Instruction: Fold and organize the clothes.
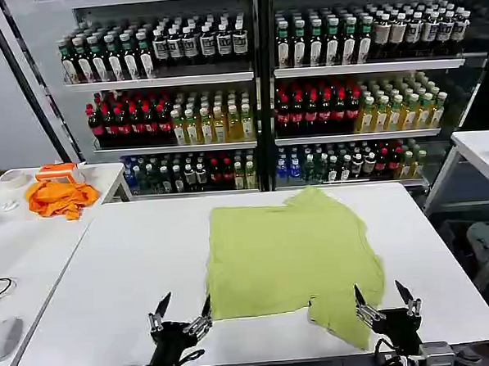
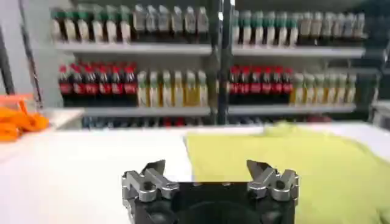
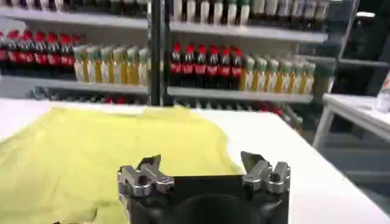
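T-shirt (image 1: pixel 293 258) flat on table (image 1: pixel 110 280); left gripper (image 1: pixel 184 307), right gripper (image 1: pixel 385 297) spread wide (both empty), at near edge.

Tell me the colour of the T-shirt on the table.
The T-shirt is plain yellow-green with no pattern, best seen in the head view.

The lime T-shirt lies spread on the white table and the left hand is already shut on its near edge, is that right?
Not quite. In the head view the left hand is open, beside the lime T-shirt on the white table, holding nothing.
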Robot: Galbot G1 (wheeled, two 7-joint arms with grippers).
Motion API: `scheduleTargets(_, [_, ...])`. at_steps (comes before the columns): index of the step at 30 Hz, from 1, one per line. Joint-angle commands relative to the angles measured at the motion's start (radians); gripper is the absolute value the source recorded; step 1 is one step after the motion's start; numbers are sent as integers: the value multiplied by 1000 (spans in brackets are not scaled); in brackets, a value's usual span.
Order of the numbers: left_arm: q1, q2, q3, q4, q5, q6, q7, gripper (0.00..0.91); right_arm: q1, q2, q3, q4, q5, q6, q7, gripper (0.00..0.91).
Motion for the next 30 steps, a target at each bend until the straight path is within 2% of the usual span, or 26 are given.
scheduleTargets(1, [-48,40,16,83,-37,94,-5,907,-5,-2,2,-21,2,-47,1,907])
scheduleTargets(19, [-131,37,75,186,-42,80,3,907,-10,36,-41,-105,13,-30,-2,907])
scheduleTargets(20, [-136,37,80,195,-47,76,6,846,-1,38,-46,-120,24,-26,2,897])
scheduleTargets(21, [-138,38,81,196,-53,74,7,574,2,39,-48,-127,28,-22,6,776])
scheduleTargets(22, [-140,38,82,196,-65,74,6,292,5,39,-51,-139,32,-21,8,292])
scheduleTargets(23, [-140,39,81,197,-71,74,8,71,7,40,-54,-145,38,-19,9,161])
scheduleTargets(24, [-140,41,81,197,-73,74,10,30,7,40,-57,-148,45,-17,10,20])
scheduleTargets(30, [-140,47,81,201,-89,69,26,30,-1,45,-65,-140,89,-13,25,0])
